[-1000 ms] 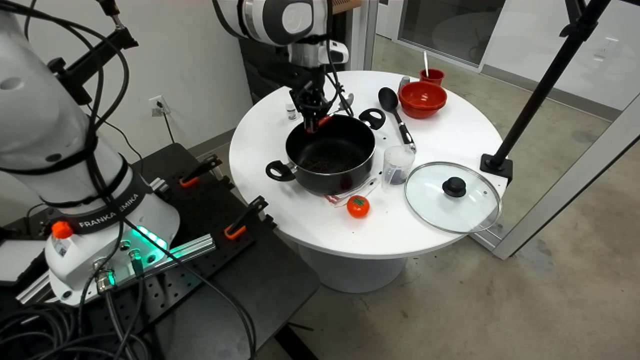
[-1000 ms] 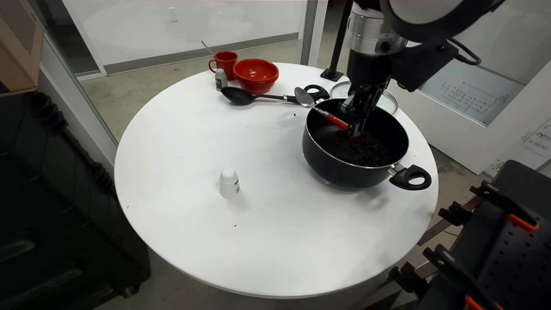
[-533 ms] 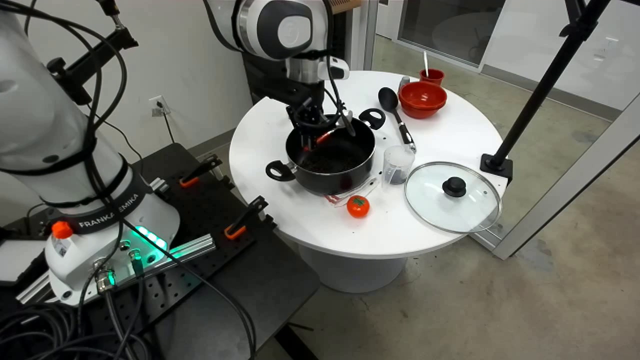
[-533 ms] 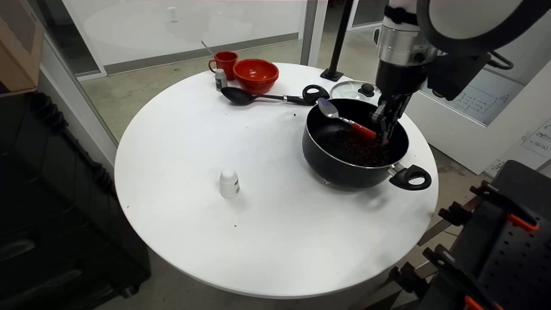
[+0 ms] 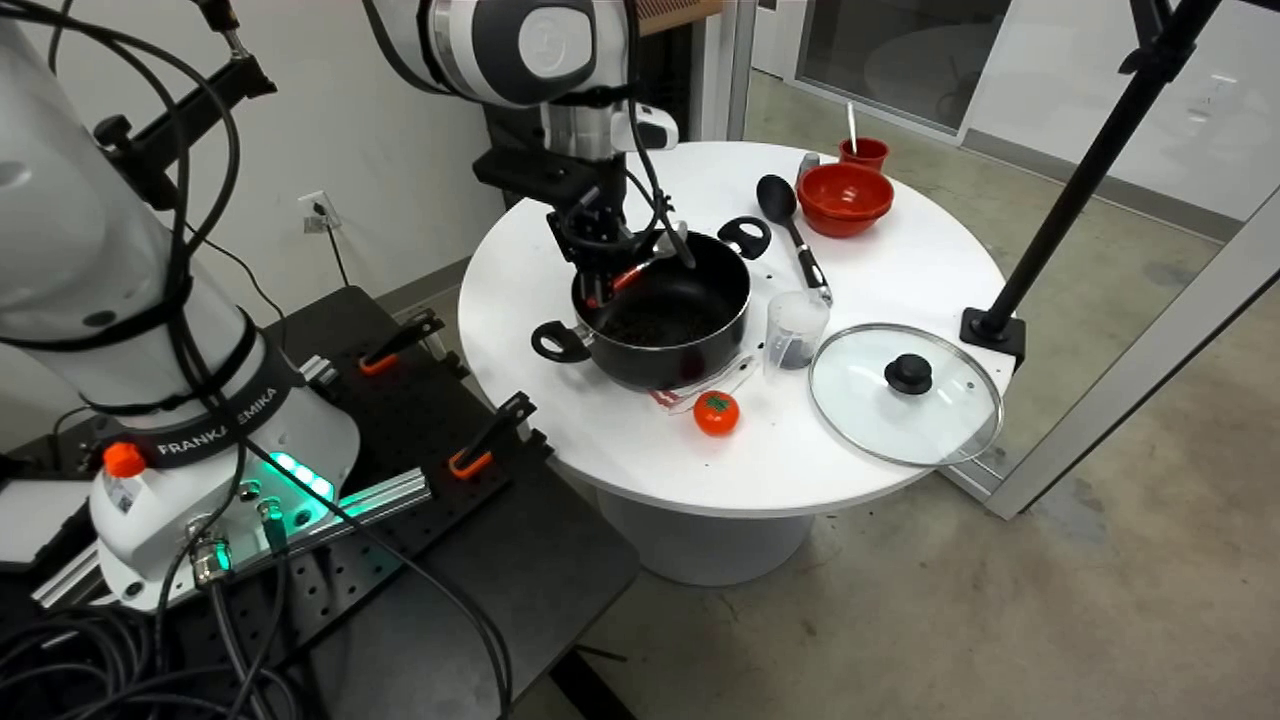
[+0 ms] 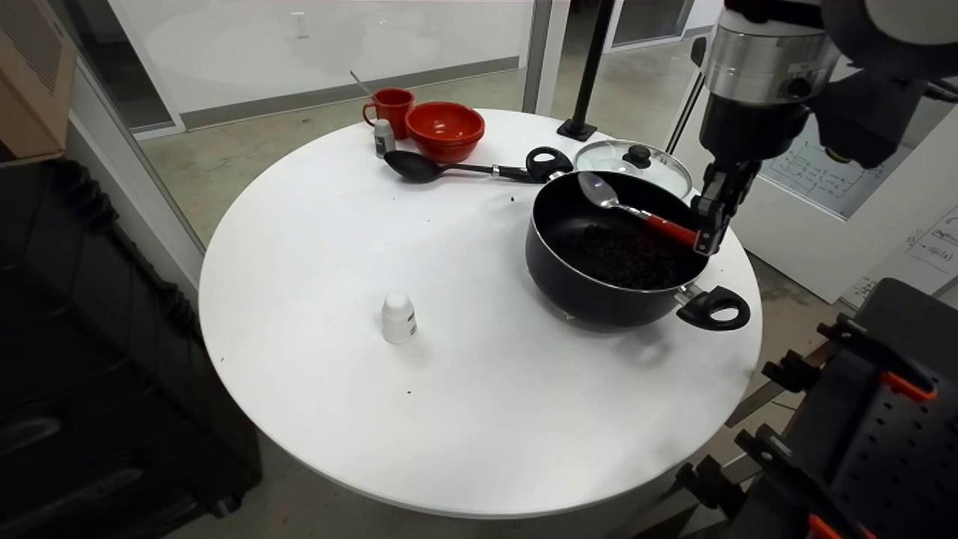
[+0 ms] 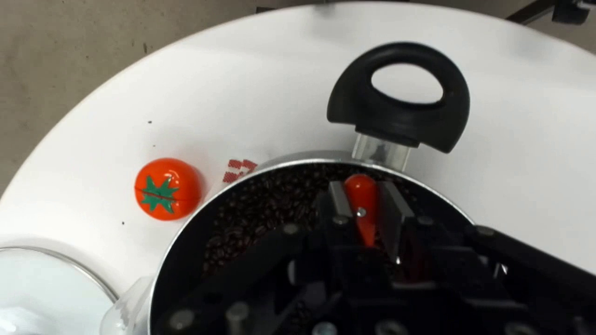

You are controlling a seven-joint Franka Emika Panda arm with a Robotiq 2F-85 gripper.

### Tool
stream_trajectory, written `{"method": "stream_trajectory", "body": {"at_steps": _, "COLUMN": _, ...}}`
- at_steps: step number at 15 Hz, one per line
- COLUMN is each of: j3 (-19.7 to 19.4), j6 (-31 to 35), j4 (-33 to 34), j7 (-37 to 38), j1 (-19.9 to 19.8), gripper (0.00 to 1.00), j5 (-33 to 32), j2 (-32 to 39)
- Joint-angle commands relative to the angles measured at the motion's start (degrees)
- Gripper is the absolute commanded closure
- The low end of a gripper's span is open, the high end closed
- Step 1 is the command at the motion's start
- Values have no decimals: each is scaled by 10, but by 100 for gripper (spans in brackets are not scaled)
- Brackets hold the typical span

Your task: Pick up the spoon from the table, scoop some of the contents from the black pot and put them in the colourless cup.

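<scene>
My gripper point(image 6: 707, 243) is shut on the red handle of a metal spoon point(image 6: 670, 228), near its end; the handle sits between the two pads in the wrist view point(image 7: 362, 190). The spoon slants across the opening of the black pot point(image 6: 591, 292), its silver bowl higher than the handle end. The fingertips are at the pot's rim beside one side handle. Dark beans point(image 7: 279, 195) cover the pot's floor. The colourless cup point(image 5: 797, 325) stands beside the pot with something dark in its bottom; the pot hides it in an exterior view. The white round table point(image 6: 449, 419) bears everything.
A black ladle point(image 6: 415, 166) lies beyond the pot, near red bowls point(image 6: 445, 131) and a red mug point(image 6: 393, 112). A tomato point(image 5: 716, 412) and glass lid point(image 5: 905, 420) lie near the cup. A small white bottle point(image 6: 399, 320) and a clamped black pole point(image 5: 1060, 200) stand at the table.
My gripper has moved toward the robot's base, carrying the spoon. The spoon's bowl has gone from outside the pot's rim to above its opening.
</scene>
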Motion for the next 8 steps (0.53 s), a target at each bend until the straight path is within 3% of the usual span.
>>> {"method": "stream_trajectory", "body": {"at_steps": 1, "j3": -6, "j6": -17, "j4": -38, "j7": -11, "j1": -14, "gripper": 95, "j5": -30, "j2": -36}}
{"method": "stream_trajectory", "body": {"at_steps": 3, "j3": -10, "j6": -14, "j4": -55, "j7": -14, "j1": -23, "gripper": 95, "j5": -34, "j2": -48}}
{"method": "stream_trajectory", "body": {"at_steps": 4, "j3": 0, "j6": -11, "j4": -30, "j7": 0, "j1": -16, "gripper": 80, "j5": -20, "j2": -15}}
{"method": "stream_trajectory", "body": {"at_steps": 8, "j3": -3, "j6": -11, "j4": -44, "j7": -7, "j1": -24, "gripper": 80, "j5": -23, "j2": -28}}
